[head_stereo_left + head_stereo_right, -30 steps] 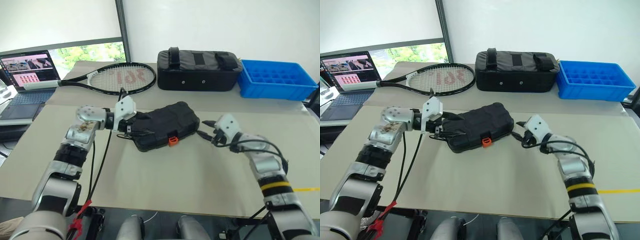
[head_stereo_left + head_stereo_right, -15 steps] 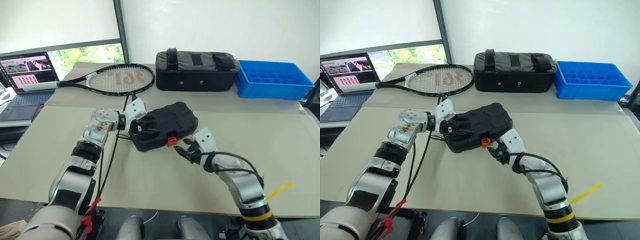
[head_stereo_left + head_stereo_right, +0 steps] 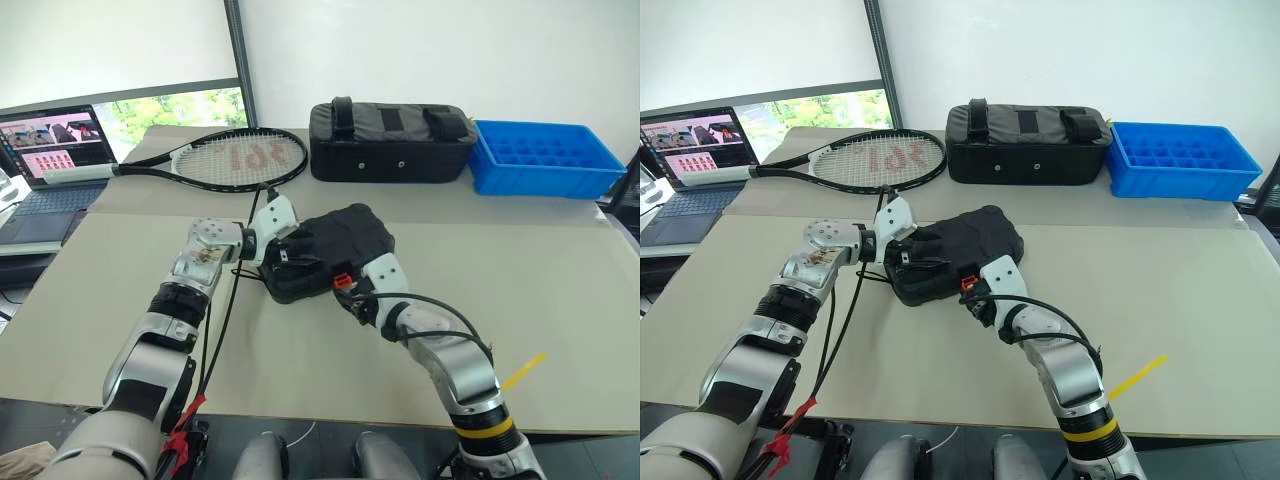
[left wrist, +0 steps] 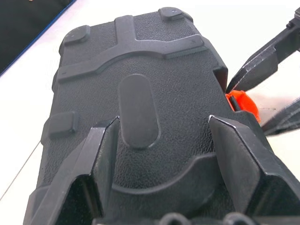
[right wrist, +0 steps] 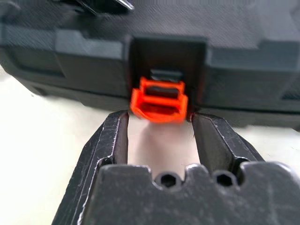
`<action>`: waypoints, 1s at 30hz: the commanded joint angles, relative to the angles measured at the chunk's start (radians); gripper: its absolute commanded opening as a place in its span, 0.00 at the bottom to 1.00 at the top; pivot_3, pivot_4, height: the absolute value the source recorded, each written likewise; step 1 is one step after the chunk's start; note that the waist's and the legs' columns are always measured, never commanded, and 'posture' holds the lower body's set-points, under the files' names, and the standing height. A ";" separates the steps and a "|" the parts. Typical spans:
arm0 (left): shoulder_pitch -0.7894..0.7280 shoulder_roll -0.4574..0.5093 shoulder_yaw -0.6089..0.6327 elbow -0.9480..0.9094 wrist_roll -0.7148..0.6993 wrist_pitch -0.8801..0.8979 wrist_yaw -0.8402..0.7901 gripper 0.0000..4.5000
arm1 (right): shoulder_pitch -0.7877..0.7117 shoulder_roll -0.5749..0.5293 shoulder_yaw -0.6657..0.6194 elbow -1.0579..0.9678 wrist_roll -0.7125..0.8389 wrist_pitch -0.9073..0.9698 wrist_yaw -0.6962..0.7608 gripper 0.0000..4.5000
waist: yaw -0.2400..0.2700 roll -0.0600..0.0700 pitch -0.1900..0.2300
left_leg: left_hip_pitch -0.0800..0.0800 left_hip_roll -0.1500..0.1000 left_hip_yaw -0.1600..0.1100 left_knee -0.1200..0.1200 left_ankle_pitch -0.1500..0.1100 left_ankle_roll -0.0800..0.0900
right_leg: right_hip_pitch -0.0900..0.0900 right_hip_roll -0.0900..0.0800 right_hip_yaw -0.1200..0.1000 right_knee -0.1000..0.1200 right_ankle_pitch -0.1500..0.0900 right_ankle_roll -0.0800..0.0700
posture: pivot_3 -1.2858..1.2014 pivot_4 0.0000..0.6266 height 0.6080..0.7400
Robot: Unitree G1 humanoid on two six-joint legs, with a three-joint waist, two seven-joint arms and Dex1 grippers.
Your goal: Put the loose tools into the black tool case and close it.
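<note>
Lying shut on the beige table (image 3: 560, 280), the black tool case (image 3: 335, 245) sits about mid-table, its lid down and its small orange latch (image 3: 342, 280) facing the near edge. The left gripper (image 3: 283, 250) rests on the case's left end; in the left wrist view its two fingers (image 4: 101, 154) are spread wide and pressed flat against the textured lid, straddling an oval boss rather than pinching anything. The right gripper (image 5: 159, 126) comes in low from the front, its fingers (image 5: 115, 136) parted about halfway and set either side of the orange latch, the tips just at the latch's corners; whether they actually squeeze it I cannot tell. Behind the case a tennis racket (image 3: 235, 158) lies on the table, with a black fabric bag (image 3: 395, 140) and a blue crate (image 3: 545, 158) further right. A laptop (image 3: 55, 150) stands open at far left.
</note>
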State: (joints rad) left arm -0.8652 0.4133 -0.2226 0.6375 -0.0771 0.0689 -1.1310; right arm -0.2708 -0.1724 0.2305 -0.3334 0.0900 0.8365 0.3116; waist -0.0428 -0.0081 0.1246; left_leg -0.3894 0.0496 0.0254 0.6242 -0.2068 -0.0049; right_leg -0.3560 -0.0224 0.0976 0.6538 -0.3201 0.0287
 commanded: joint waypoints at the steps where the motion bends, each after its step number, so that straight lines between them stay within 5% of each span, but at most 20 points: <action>1: 0.025 0.004 -0.025 0.004 0.038 0.012 -0.003 0.72 | -0.016 0.011 0.003 -0.050 -0.002 0.009 -0.021 0.55 | 0.000 0.000 0.000 | 0.000 0.000 0.000 0.000 0.000 0.000 | 0.000 0.000 0.000 0.000 0.000 0.000 | 0.52 0.24 0.75; 9: 0.034 0.001 -0.027 0.001 0.040 0.009 -0.002 0.72 | -0.012 0.018 0.000 -0.073 0.002 0.013 -0.040 0.55 | -0.001 0.000 0.000 | 0.000 0.000 0.000 0.000 0.000 0.000 | 0.000 0.000 0.000 0.000 0.000 0.000 | 0.52 0.24 0.75; 13: 0.041 0.002 -0.028 0.001 0.041 0.005 -0.002 0.75 | -0.014 0.013 0.007 -0.086 -0.001 0.020 -0.044 0.28 | -0.002 0.000 0.000 | 0.000 0.000 0.000 0.000 0.000 0.000 | 0.000 0.000 0.000 -0.001 0.000 0.000 | 0.52 0.24 0.75; 30: 0.070 -0.007 -0.056 -0.007 0.063 -0.013 -0.010 0.75 | -0.048 -0.002 -0.006 -0.180 0.007 0.103 -0.053 0.28 | 0.000 0.000 0.000 | -0.002 0.000 0.000 -0.002 0.000 0.000 | 0.000 0.000 0.000 -0.006 0.000 0.000 | 0.52 0.24 0.75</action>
State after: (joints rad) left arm -0.8385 0.4102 -0.2212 0.6028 -0.0705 0.0452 -1.1260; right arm -0.2764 -0.1789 0.2355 -0.4359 0.0923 0.9523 0.2646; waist -0.0432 -0.0080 0.1246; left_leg -0.3911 0.0496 0.0253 0.6219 -0.2069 -0.0049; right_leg -0.3558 -0.0227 0.0975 0.6481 -0.3203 0.0291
